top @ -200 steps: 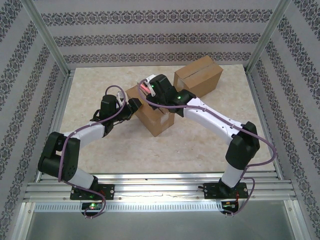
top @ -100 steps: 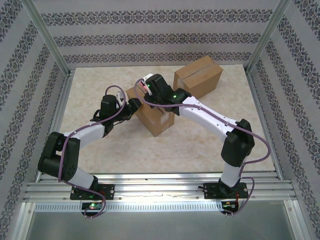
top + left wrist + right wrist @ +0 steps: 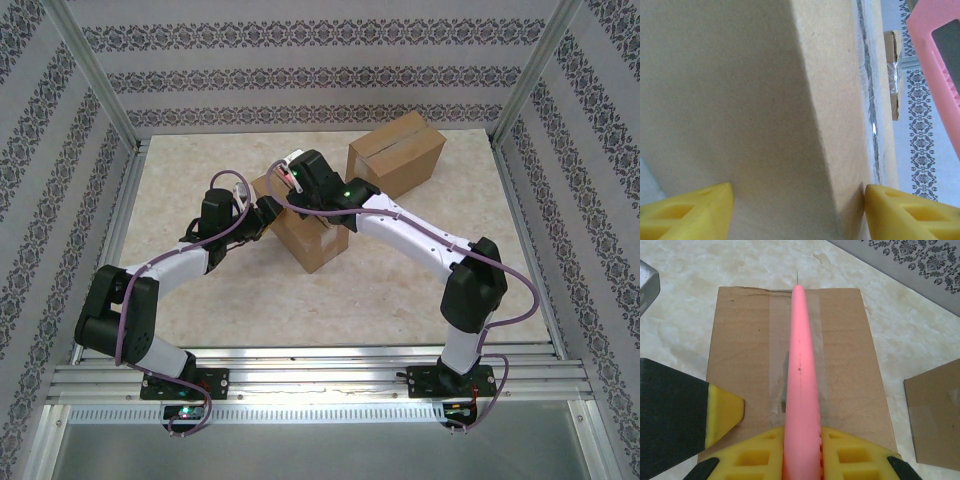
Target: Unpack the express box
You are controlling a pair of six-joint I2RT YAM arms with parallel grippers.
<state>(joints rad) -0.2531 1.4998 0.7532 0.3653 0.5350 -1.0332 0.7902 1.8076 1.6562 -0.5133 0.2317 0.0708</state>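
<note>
— Express box (image 3: pixel 315 250): where is it, and what is different from a second ago?

— It lies at an angle on the table (image 3: pixel 400 290), a little left of the middle and toward the far edge. The other carton (image 3: pixel 397 152) stands near the far right corner. The box itself has not moved. The right arm has drawn its elbow inward, and its wrist has slid slightly along the box top, toward the far left.

— What does this mean for the unpacking?

— I think the cut along the tape seam (image 3: pixel 777 340) is advancing. The flaps are still flat, so the box is not open yet.

— And the grippers?

— The right gripper (image 3: pixel 801 445) is pressed tight on the pink cutter (image 3: pixel 800 350), which lies over the seam with its tip at the far edge of the top. The left gripper (image 3: pixel 797 210) is spread wide around one end of the box, and both yellow pads seem to press on the cardboard and steady it.
</note>
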